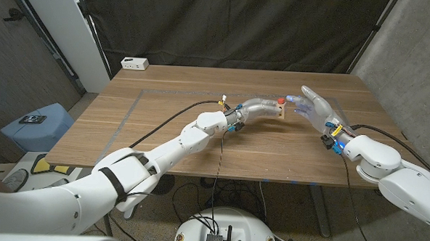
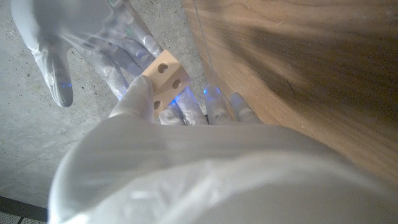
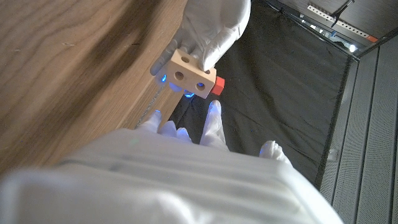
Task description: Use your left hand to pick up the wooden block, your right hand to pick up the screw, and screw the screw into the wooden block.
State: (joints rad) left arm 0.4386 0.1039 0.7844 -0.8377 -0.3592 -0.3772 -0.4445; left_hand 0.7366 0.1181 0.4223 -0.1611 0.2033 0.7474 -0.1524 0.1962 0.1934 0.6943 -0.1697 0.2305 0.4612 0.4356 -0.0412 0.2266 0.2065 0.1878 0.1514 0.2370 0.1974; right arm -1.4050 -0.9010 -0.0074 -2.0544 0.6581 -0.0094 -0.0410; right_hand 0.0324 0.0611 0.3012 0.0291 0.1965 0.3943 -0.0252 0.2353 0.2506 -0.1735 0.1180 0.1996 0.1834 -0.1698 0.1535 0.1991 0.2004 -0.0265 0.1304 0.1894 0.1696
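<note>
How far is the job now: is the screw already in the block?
Mostly done, it seems. The left hand holds the wooden block off the table, and the red screw already sits in the block's side. The right hand is open beside it, holding nothing. Whether the screw is fully tight cannot be told; perhaps only final turns remain.

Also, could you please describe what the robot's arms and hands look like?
Both arms are glossy white rounded shells with black bands and black cables along them. The left hand and right hand are pale, translucent grey-white with blue glowing spots; blue and yellow fittings sit at the wrists.

Head camera looks down over the table (image 1: pixel 163 133); both close wrist cameras share the wooden block (image 2: pixel 165 79).
</note>
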